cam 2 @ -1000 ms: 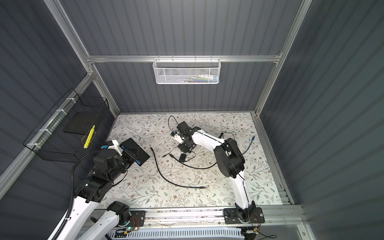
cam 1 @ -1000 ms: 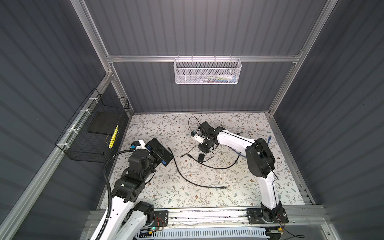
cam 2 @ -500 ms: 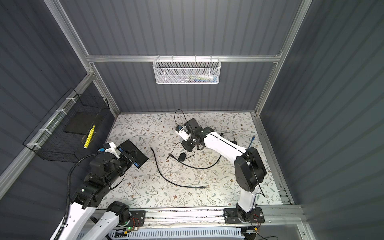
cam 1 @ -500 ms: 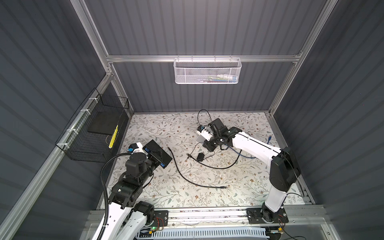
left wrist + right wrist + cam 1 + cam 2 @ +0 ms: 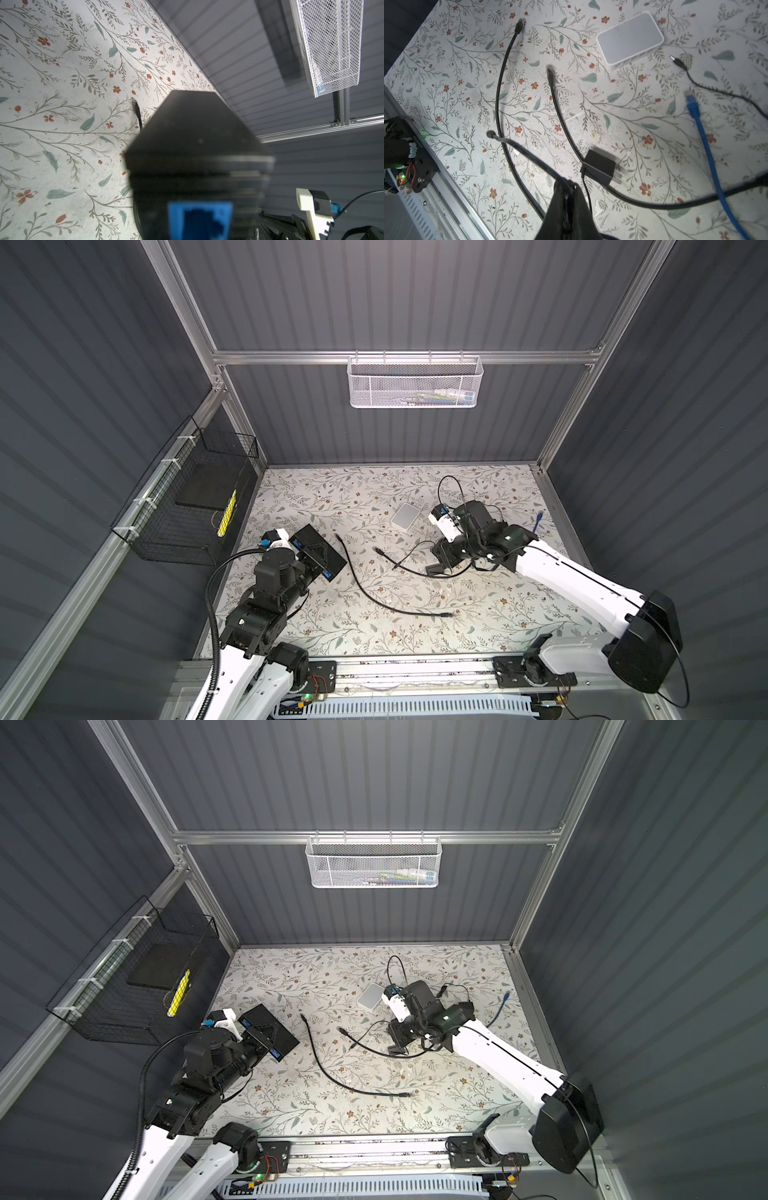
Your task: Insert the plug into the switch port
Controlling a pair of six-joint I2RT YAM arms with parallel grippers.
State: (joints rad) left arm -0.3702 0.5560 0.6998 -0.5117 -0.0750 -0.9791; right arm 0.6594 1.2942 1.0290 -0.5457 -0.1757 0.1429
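Left gripper (image 5: 311,559): fingers clamped on the switch (image 5: 318,551), holding it at the left of the mat (image 5: 374,639).
Port: one blue port (image 5: 200,218) faces the left wrist camera, blurred, and it looks empty. Another blue port shows on the switch's edge.
Right gripper (image 5: 566,188): fingers together on a thin cord (image 5: 529,154), a little back from its end.
Plug (image 5: 491,134): the small round tip of that cord, sticking out past the fingers and touching nothing.
Adapter (image 5: 600,166): lies on the mat just beside the right gripper. The cord seems to run from it.
Gap: plug and switch are well apart, with a long black cable (image 5: 361,585) on the mat between them.
Done: each arm appears to have its part in hand.
Left: bring the plug and switch together, line up the tip, push it in. Which socket takes a round plug cannot be told.
Risk: the free cord end may droop or swing, spoiling the aim.
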